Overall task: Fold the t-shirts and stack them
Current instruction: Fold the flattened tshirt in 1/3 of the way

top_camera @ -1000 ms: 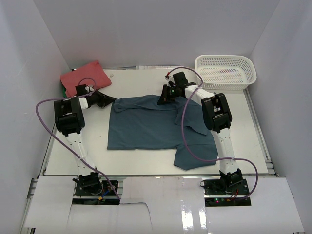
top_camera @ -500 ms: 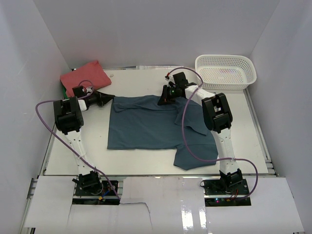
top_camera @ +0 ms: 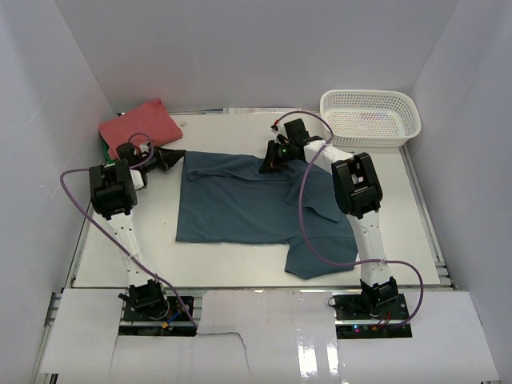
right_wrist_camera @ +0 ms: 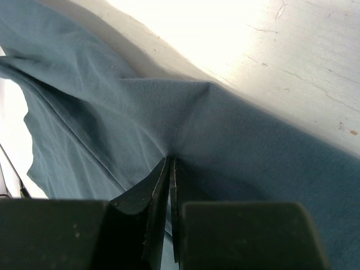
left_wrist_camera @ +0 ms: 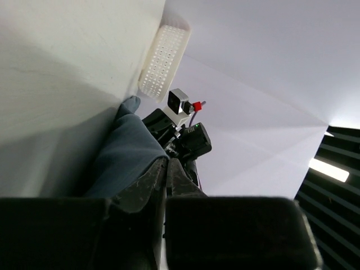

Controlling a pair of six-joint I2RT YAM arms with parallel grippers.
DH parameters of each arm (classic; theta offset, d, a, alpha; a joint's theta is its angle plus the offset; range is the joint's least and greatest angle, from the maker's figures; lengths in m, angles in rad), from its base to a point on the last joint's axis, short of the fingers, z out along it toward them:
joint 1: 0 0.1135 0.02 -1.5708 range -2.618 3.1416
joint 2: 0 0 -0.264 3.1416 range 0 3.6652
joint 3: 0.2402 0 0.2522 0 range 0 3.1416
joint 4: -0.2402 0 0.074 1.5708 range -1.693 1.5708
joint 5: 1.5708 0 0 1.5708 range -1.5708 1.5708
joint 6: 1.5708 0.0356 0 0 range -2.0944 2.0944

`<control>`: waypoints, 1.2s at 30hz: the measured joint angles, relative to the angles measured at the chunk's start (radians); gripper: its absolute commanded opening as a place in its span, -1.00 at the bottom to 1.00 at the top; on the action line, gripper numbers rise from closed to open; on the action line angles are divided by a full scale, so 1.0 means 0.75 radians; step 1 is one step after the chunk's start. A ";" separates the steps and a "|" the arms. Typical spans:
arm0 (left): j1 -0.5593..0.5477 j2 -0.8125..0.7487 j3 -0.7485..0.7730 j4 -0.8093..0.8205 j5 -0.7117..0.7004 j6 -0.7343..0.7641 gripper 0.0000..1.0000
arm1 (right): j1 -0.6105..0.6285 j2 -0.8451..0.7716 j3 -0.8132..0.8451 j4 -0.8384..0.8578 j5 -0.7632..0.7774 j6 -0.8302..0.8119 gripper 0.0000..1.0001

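A dark teal-blue t-shirt (top_camera: 240,204) lies spread on the table, one sleeve trailing to the front right. My left gripper (top_camera: 178,155) is shut on its far left corner, seen as blue cloth (left_wrist_camera: 126,152) between the closed fingers in the left wrist view. My right gripper (top_camera: 267,162) is shut on a pinch of the shirt's far edge (right_wrist_camera: 185,129); the cloth puckers at the closed fingertips. A folded coral-red t-shirt (top_camera: 140,126) lies at the far left corner of the table.
A white lattice basket (top_camera: 370,117) stands at the far right; it also shows in the left wrist view (left_wrist_camera: 163,59). White walls enclose the table on three sides. A purple cable loops beside each arm.
My left gripper has moved up and slightly back, raising the shirt's far left corner. The right gripper has stayed put.
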 measured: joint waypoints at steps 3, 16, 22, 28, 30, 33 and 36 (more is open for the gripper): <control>0.000 0.037 -0.002 0.169 0.001 -0.120 0.01 | 0.000 -0.001 -0.001 -0.001 0.000 -0.001 -0.79; 0.003 -0.056 -0.046 0.031 -0.034 0.029 0.39 | 0.001 -0.010 -0.014 0.000 0.004 -0.004 -0.78; -0.005 -0.315 -0.082 -0.500 -0.204 0.549 0.38 | 0.001 -0.016 -0.026 0.004 0.004 -0.004 -0.78; -0.070 -0.603 -0.069 -0.953 -0.505 1.015 0.38 | 0.002 -0.030 -0.046 0.006 0.005 -0.006 -0.77; -0.110 -0.671 -0.065 -1.058 -0.603 1.125 0.39 | 0.003 -0.033 -0.053 0.009 0.004 -0.006 -0.77; -0.171 -0.750 -0.082 -1.177 -0.725 1.241 0.39 | 0.003 -0.035 -0.055 0.009 0.005 -0.007 -0.76; -0.229 -0.800 -0.128 -1.265 -0.822 1.322 0.39 | 0.003 -0.036 -0.055 0.009 0.005 -0.009 -0.76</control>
